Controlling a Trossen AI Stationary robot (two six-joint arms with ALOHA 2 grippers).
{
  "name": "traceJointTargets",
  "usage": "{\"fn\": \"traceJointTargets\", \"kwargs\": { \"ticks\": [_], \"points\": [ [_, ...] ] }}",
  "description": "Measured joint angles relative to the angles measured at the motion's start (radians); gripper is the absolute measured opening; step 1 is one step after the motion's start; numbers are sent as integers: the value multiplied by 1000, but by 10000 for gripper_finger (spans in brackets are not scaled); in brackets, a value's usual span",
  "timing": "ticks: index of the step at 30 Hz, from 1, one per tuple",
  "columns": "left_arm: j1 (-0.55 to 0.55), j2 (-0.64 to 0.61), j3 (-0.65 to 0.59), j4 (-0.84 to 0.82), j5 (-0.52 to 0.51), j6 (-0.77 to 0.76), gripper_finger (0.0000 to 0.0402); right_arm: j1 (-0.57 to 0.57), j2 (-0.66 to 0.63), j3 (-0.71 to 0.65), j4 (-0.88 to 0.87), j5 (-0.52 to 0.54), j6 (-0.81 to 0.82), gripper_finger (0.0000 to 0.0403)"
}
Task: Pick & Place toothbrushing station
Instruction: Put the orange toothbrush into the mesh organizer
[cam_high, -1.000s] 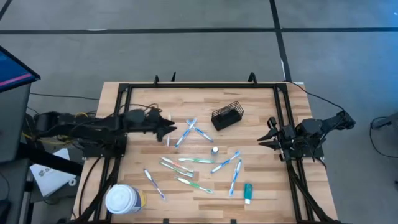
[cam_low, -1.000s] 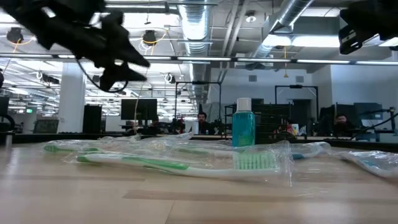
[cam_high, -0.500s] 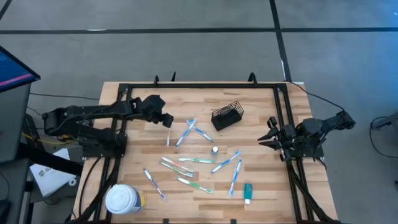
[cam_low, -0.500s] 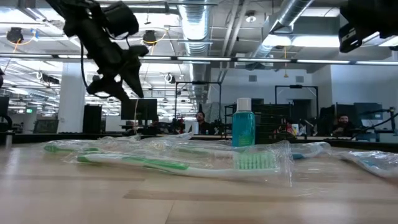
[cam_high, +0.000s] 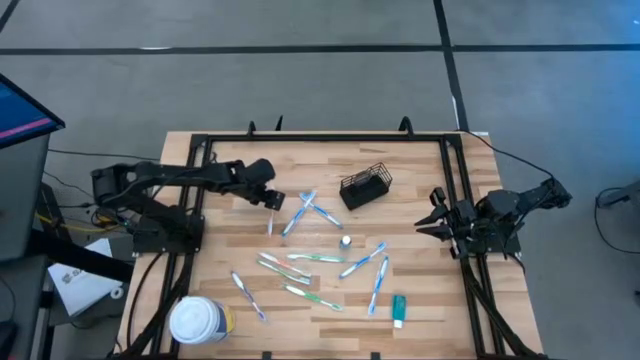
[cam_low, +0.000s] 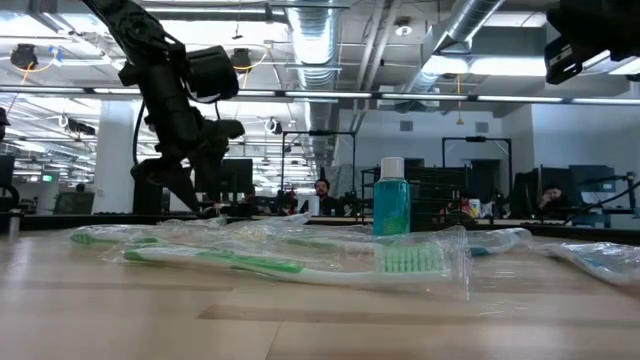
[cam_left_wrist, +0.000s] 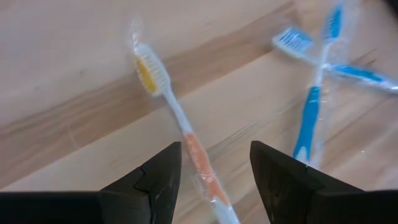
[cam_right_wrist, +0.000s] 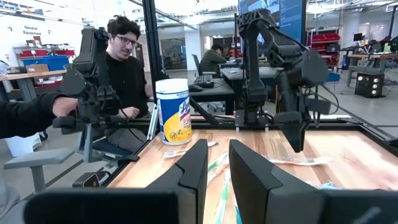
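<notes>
Fingers spread, the left gripper (cam_high: 272, 201) hangs over an orange-handled toothbrush (cam_left_wrist: 180, 127) near the bench's (cam_high: 420, 300) left-rear part.
Crossed blue toothbrushes (cam_high: 307, 211) lie just beside; the black mesh caddy (cam_high: 364, 186) sits toward the rear edge. A second ago this gripper pointed level; now it tips downward. The right gripper (cam_high: 432, 212) waits at the right edge, fingers nearly together.

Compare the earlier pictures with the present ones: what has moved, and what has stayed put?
The left gripper has swung downward, jaws open, to hover over the wrapped orange-handled toothbrush, not yet gripping it. The right gripper, the wire caddy and the scattered toothbrushes have not moved.
</notes>
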Motion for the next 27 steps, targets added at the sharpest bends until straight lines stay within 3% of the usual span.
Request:
{"fn": "traceJointTargets", "kwargs": {
  "ticks": [12,27],
  "points": [
    [-6,21,0,-19,-5,-22,186,0,0,0,-1,0,0,58],
    [-105,21,-64,-1,-43,-119,186,0,0,0,-1,0,0,58]
  ]
}}
